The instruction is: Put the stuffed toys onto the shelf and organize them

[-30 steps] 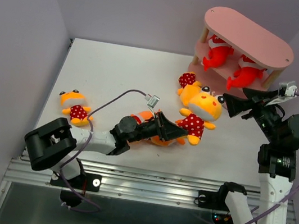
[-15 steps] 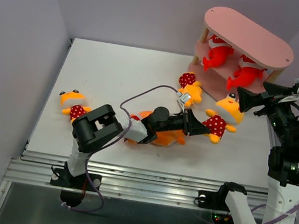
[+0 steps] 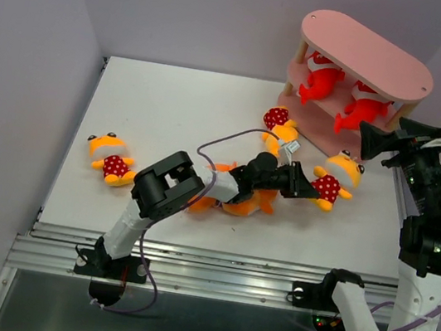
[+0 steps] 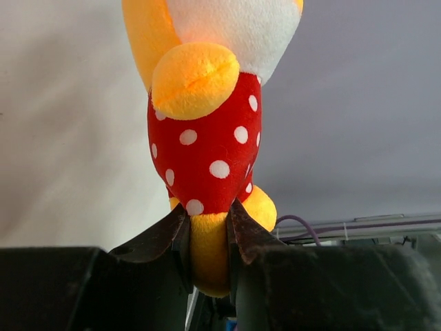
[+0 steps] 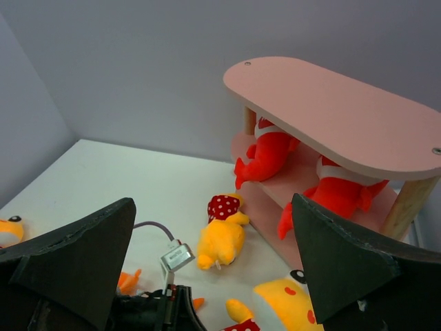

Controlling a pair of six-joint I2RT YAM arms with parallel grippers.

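Note:
The pink shelf (image 3: 363, 62) stands at the back right, with two red sharks (image 3: 322, 79) (image 3: 362, 108) lying on its middle tier. My left gripper (image 3: 310, 190) is shut on the foot of a yellow-orange figure (image 3: 334, 179) in a red white-dotted dress, held just in front of the shelf. The left wrist view shows that figure (image 4: 207, 138) pinched by one leg between the fingers (image 4: 172, 234). My right gripper (image 3: 376, 138) hangs open and empty to the right of the shelf (image 5: 331, 103). A second figure (image 3: 281, 129) lies by the shelf's foot, a third (image 3: 110, 156) at the left.
An orange shark (image 3: 236, 201) lies partly hidden under my left forearm, mid-table. A purple cable (image 3: 225, 137) loops over the left arm. Purple walls close in the table on the left, back and right. The shelf's top board is bare.
My left arm has stretched to the right, carrying the dotted figure from mid-table to just in front of the shelf. The right gripper has drawn back to the right, still open.

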